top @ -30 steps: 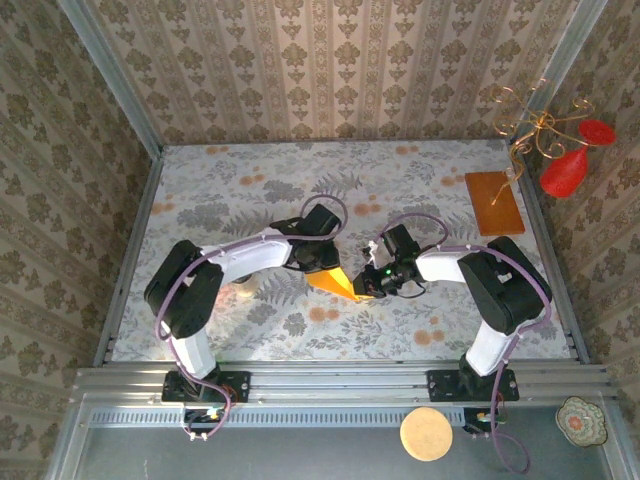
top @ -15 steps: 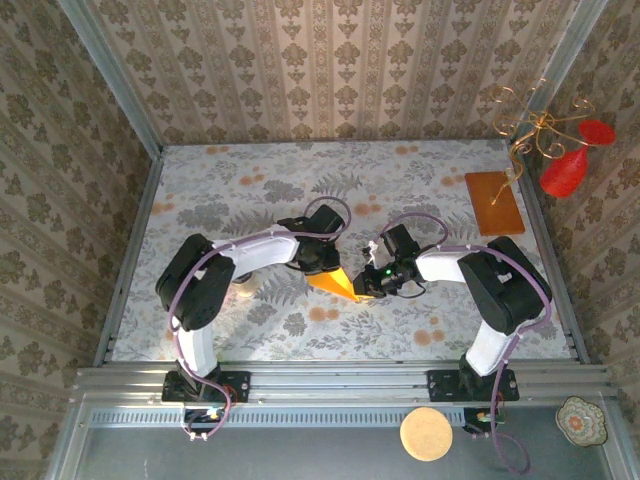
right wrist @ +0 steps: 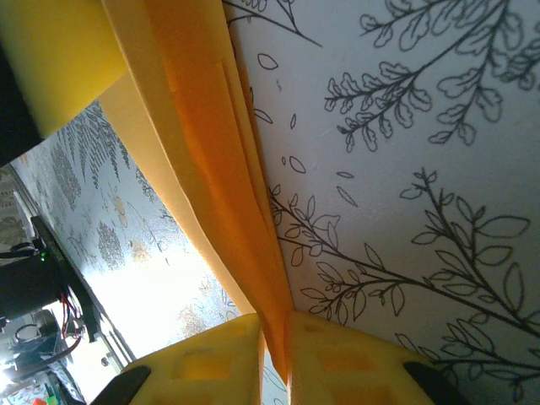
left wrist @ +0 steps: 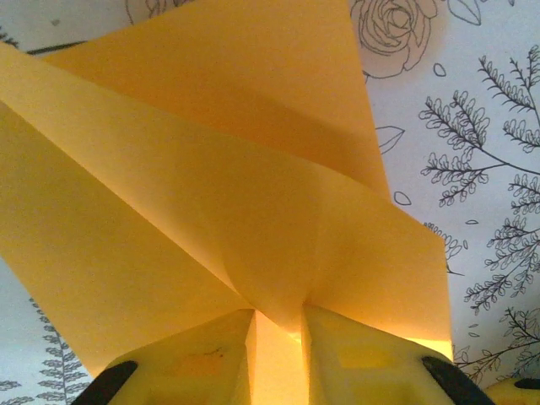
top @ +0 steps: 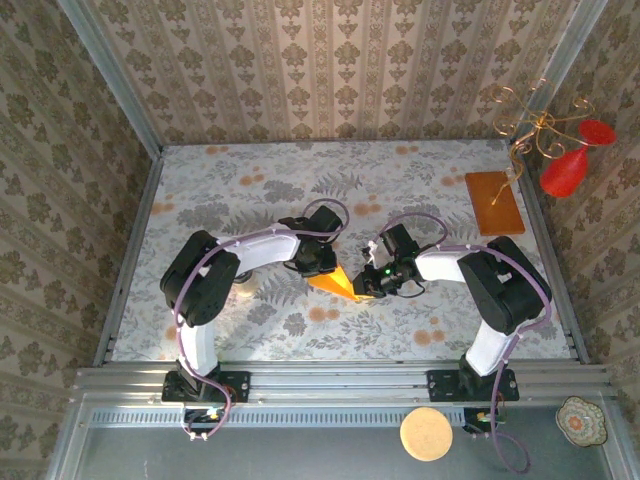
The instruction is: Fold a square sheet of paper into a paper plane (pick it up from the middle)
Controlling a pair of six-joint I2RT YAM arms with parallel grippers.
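Observation:
The square sheet of paper (top: 337,283), bright orange-yellow, is folded into a pointed wedge and hangs just above the middle of the table between both arms. My left gripper (top: 323,264) is part open around its upper-left edge. In the left wrist view the folded layers (left wrist: 211,194) fan out from between the fingers of the left gripper (left wrist: 278,319). My right gripper (top: 363,286) is shut on the wedge's right end. In the right wrist view several stacked layers (right wrist: 202,169) run down into the closed right gripper (right wrist: 276,327).
A brown-orange board (top: 494,202) lies at the back right, beside a wire stand with red ornaments (top: 562,170). A round cork disc (top: 426,434) and a small dish (top: 582,419) sit on the near ledge. Patterned walls close in three sides of the table (top: 220,200).
The left arm's elbow has swung to the right and its wrist has turned slightly. The paper and the right arm have stayed where they were.

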